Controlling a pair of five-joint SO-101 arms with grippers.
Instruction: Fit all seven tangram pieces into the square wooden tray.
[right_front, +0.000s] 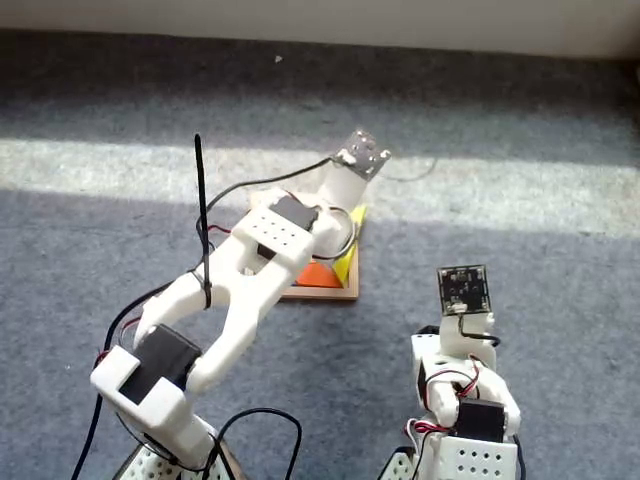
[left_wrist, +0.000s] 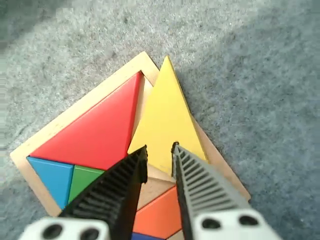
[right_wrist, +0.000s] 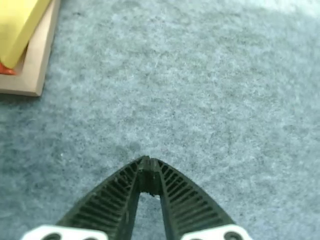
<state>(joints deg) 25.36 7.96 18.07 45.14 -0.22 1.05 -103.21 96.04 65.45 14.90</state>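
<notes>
The square wooden tray (left_wrist: 82, 107) lies on grey carpet and holds a large red triangle (left_wrist: 97, 130), a blue triangle (left_wrist: 52, 175), a green triangle (left_wrist: 85, 181) and an orange piece (left_wrist: 160, 215). A large yellow triangle (left_wrist: 165, 117) lies askew, its point over the tray's rim. My left gripper (left_wrist: 159, 149) hovers just above the yellow triangle's wide end, its fingers a little apart and gripping nothing. In the high view the left arm (right_front: 255, 265) covers most of the tray (right_front: 335, 293). My right gripper (right_wrist: 150, 161) is shut over bare carpet, near a tray corner (right_wrist: 30, 75).
Grey carpet (right_front: 520, 220) surrounds the tray on all sides. The right arm (right_front: 462, 400) sits folded at the lower right of the high view. A black cable (right_front: 200, 200) stands up beside the left arm.
</notes>
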